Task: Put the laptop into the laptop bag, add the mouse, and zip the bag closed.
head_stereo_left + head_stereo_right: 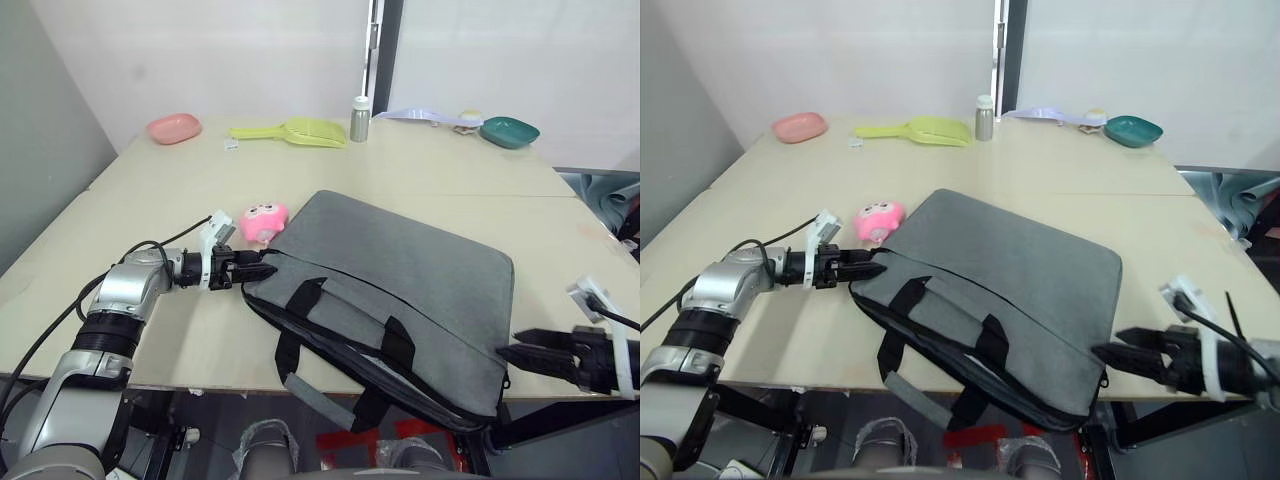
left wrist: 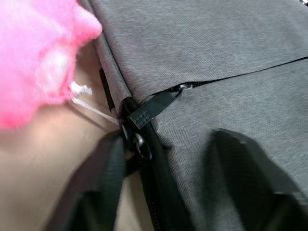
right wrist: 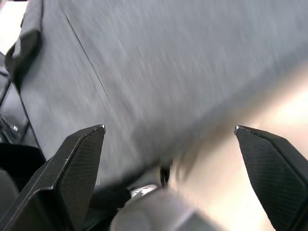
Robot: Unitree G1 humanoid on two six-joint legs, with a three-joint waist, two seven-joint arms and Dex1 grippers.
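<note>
Lying flat, grey woven laptop bag (image 1: 400, 275); L tool (image 1: 252, 270) & R tool (image 3: 168, 144) both open

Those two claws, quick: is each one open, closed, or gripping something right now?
Left claw: open, fingers either side of the zipper pull at the laptop bag corner, gripping nothing.
Right claw: open wide, empty, at the bag's other end.

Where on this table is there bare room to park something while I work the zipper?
Bare patches: the wide strip between the grey fabric laptop bag and the back-row pink dish and yellow-green scoop; also the table's left side. Crowded: the bag's left corner, where the left hand and the pink plush toy sit.
</note>
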